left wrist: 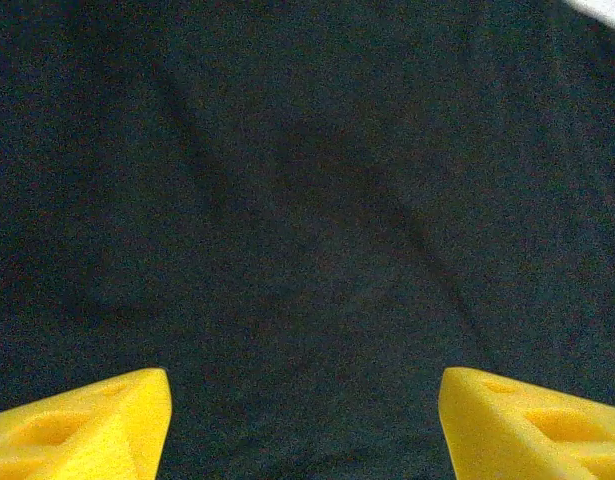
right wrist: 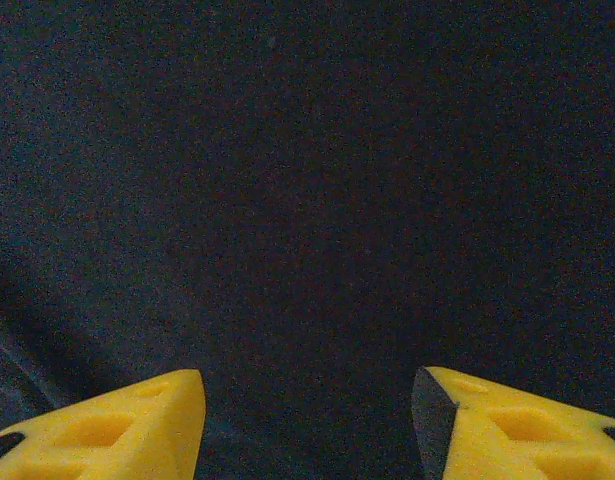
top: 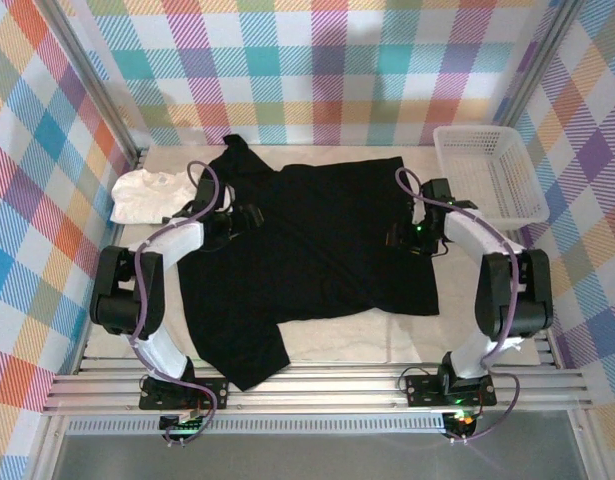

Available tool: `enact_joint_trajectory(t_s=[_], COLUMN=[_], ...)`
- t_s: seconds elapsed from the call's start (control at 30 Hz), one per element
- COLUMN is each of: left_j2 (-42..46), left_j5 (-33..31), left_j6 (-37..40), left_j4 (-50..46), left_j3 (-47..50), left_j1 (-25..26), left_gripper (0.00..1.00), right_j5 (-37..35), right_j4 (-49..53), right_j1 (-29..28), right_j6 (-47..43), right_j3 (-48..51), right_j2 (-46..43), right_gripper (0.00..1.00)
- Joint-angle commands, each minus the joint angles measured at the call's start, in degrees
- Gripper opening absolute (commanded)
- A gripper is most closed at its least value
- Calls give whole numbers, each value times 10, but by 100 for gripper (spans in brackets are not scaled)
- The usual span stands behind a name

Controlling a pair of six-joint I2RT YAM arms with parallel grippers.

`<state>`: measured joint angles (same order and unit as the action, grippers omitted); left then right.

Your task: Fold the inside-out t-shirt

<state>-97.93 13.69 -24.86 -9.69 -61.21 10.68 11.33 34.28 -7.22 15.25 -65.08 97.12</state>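
Plaid walls [top: 287,60] box in a pale tabletop [top: 337,340]; a small white folded garment [top: 145,192] sits at far left, then the left gripper [top: 249,218] over the shirt's left side, jaws spread wide, nothing between its yellow fingers [left wrist: 87,430]. Big black inside-out t-shirt [top: 317,250] lies spread across the middle of the tabletop, one corner reaching toward the near edge. Over its right side the right gripper [top: 402,237] has jaws apart, gripping nothing, and a white basket [top: 487,175] stands at far right.
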Motion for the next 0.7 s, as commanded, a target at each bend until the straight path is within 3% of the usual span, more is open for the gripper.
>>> enact_joint_trajectory(t_s=[0.0,0.17,0.4,0.67], left_j2=[1,4,6,-35], left_j5=[3,-24,-10,6], left_j6=[6,25,27,51], left_j4=[7,-23,-16,-8], left_j3=[6,46,88,68], left_j1=[3,3,4,11], left_gripper=[71,72,73,74], right_j5=[17,-62,-129,-186], right_j4=[-37,0,83,129], right_j1=[-9,-4,29,47], right_j6=[30,23,10,-14], right_j3=[-65,-99,-169,-270], right_j2=[64,120,200,257], right_gripper=[55,54,50,48])
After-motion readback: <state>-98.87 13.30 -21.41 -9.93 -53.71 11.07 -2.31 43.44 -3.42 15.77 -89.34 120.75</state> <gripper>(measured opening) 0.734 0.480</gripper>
